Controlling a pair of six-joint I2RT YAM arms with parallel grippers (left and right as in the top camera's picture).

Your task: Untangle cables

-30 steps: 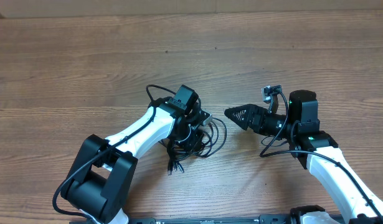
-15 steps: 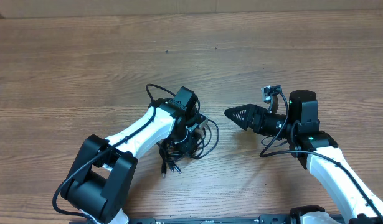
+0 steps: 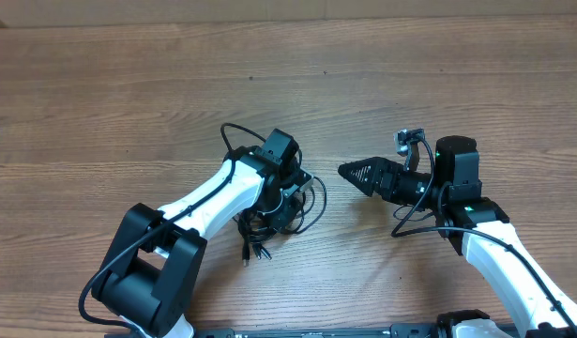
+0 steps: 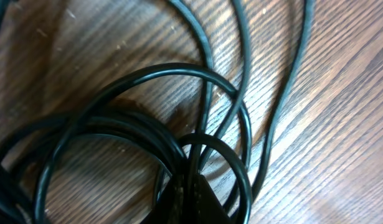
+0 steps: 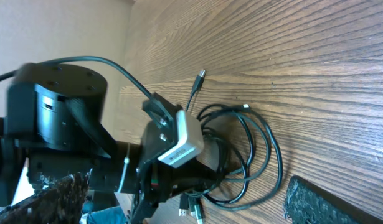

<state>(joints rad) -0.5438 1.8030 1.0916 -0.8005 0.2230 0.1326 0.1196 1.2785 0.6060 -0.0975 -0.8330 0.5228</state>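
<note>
The cables (image 3: 314, 201) are a tangle of thin black cords on the wood table, with plug ends (image 3: 252, 252) sticking out at the lower left. My left gripper (image 3: 286, 201) is down in the tangle, and in the left wrist view (image 4: 191, 200) its jaws look shut on a bundle of cords (image 4: 179, 73). My right gripper (image 3: 346, 171) is open and empty, pointing left, a short way right of the tangle. The right wrist view shows its fingers (image 5: 316, 200) wide apart, the coils (image 5: 269, 149) and a loose plug (image 5: 200, 74) ahead.
The thicker black arm cable (image 3: 234, 131) arcs behind the left arm. The left arm's wrist camera block (image 5: 179, 140) sits over the tangle. Bare wood table (image 3: 129, 84) lies all around.
The cable tangle has been drawn left and tighter under the left gripper; its right loop has shrunk and the plug ends have slid left. The right arm has not moved.
</note>
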